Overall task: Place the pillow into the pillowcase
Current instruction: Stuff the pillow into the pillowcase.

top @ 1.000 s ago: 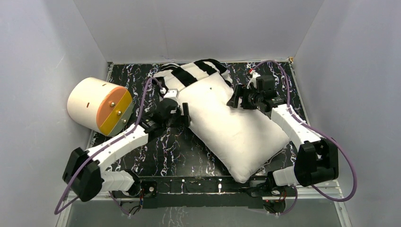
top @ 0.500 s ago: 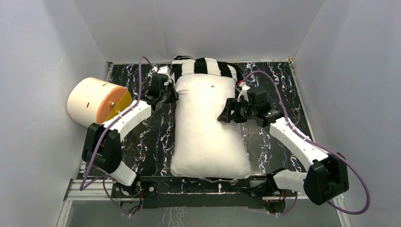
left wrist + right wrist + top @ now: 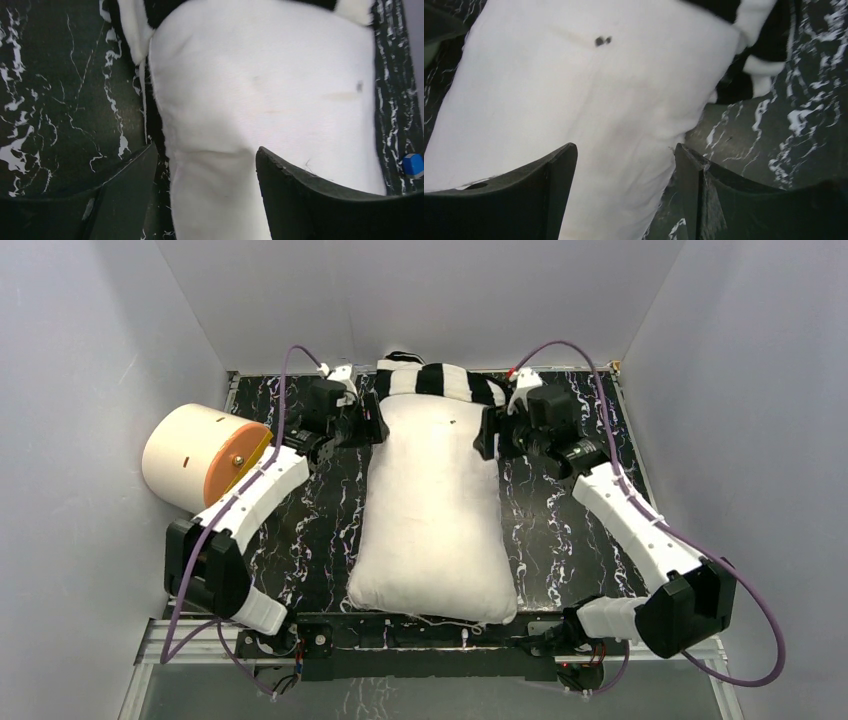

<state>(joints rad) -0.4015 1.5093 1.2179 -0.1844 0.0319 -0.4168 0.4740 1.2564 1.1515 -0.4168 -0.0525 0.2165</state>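
Note:
The white pillow [image 3: 435,510] lies lengthwise down the middle of the marbled tabletop [image 3: 320,530], its far end tucked against the bunched black-and-white striped pillowcase [image 3: 430,380]. My left gripper [image 3: 372,426] stands open at the pillow's far left edge. In the left wrist view that gripper [image 3: 206,150] straddles the pillow [image 3: 260,75] edge, with a dark gap beside one finger and the pillowcase [image 3: 131,25] beyond. My right gripper [image 3: 487,435] is open at the far right edge. Its wrist view shows the gripper [image 3: 625,147] wide around the pillow [image 3: 574,85] edge, below the pillowcase [image 3: 758,66].
A cream cylinder with an orange face [image 3: 205,465] lies on its side at the table's left edge, close to my left forearm. Grey walls enclose the table on the left, back and right. Purple cables loop over both arms.
The pillow has swung from a diagonal to lying straight, its far end against the pillowcase. Both grippers have moved farther back to the pillow's far corners.

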